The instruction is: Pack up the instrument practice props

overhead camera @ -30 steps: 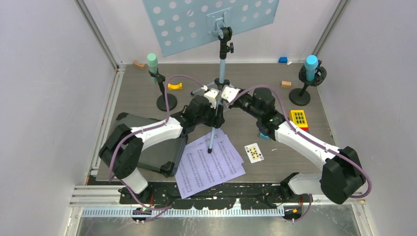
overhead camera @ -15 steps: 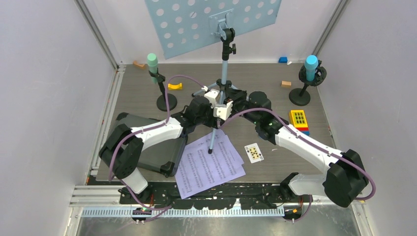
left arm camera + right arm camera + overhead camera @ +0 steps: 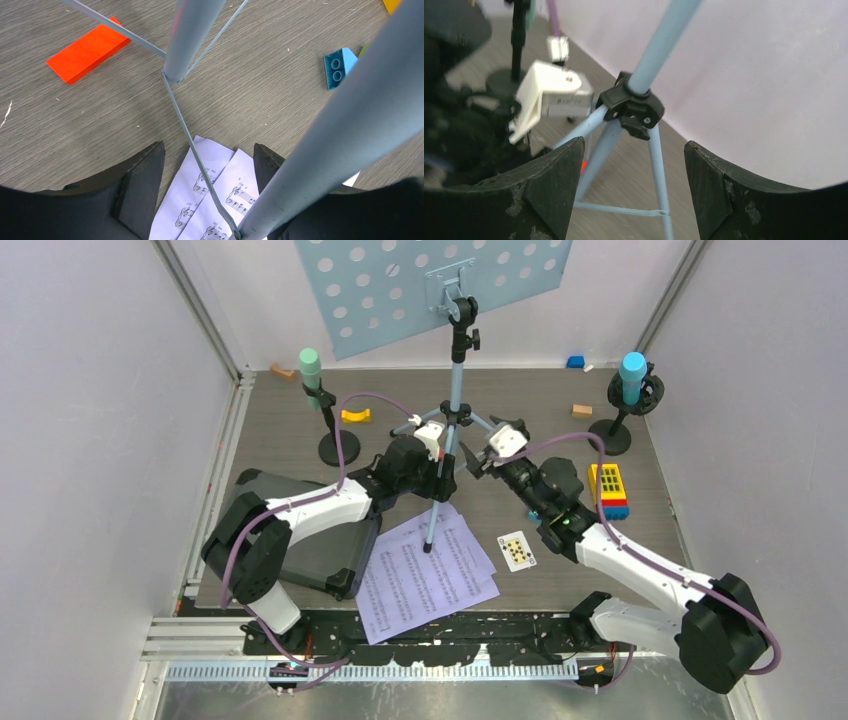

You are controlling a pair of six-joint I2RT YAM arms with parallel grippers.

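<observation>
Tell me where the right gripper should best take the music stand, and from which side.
Probably the pale blue pole just above the black hub, coming level from the right: it stands upright and thin there, while the legs splay below.

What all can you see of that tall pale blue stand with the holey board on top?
The music stand is upright mid-table: a pale blue, metal-looking perforated board tilted at the top, a slim pole with black clamps, a black hub and three spread legs with thin braces. Its front foot rests on the sheet music. The left gripper straddles one brace, open; contact is unclear.
</observation>
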